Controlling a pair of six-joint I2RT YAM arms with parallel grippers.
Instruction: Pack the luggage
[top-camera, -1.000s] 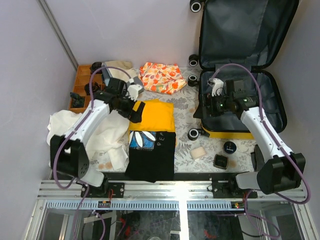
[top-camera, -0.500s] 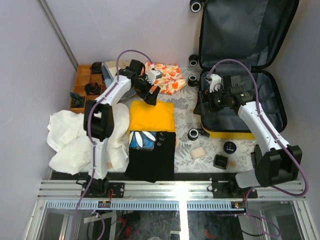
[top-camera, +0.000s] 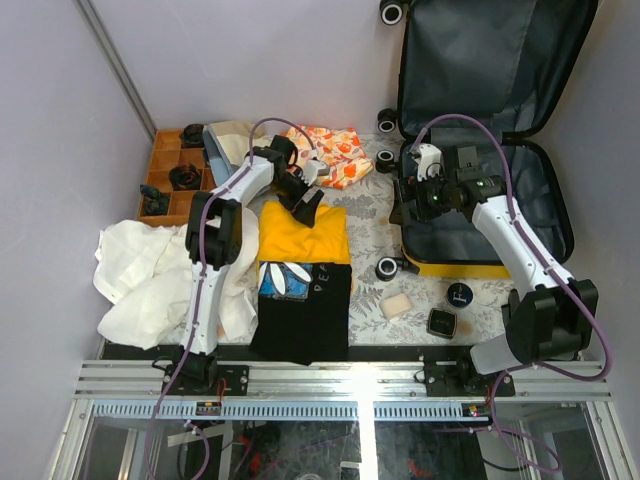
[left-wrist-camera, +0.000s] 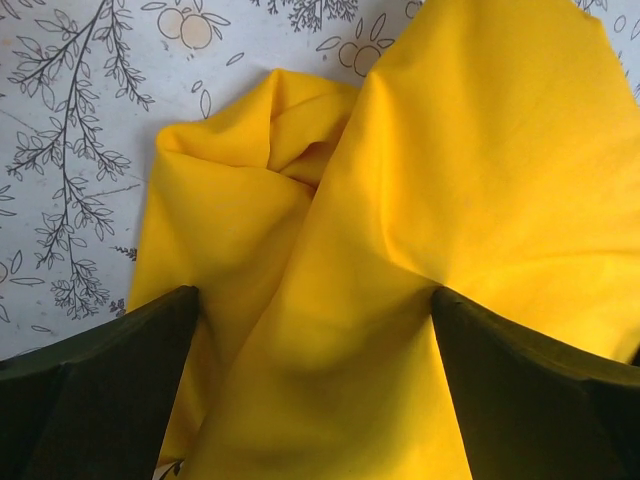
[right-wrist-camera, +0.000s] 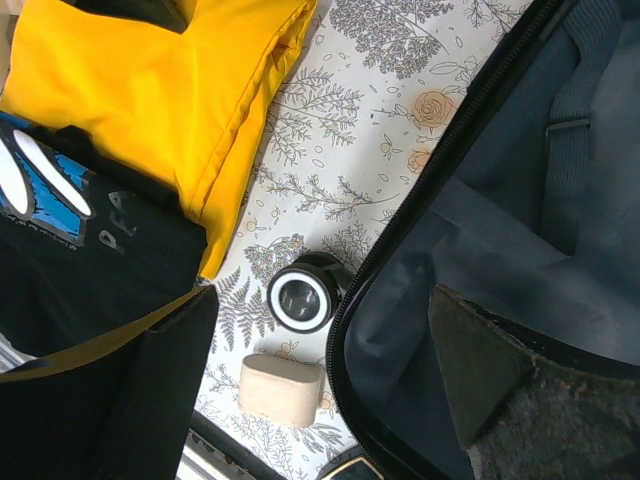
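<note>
**A:** How should the left tool (left-wrist-camera: 315, 330) take the yellow garment (left-wrist-camera: 440, 180)?

**B:** It hangs spread just over the bunched edge. I'd sink onto that ridge and pinch every layer, so the fold holds. The right tool (top-camera: 405, 208), also spread and empty, hangs at the luggage's (top-camera: 545, 215) left rim.

**A:** And the luggage?

**B:** Far right on the table (top-camera: 375, 205), open, lid upright at the back. Its long axis runs left-right, wheels leftward.

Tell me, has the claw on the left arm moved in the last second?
Yes. The left gripper has swung right, away from the orange tray, from the left edge of the yellow cloth to its far edge.
</note>
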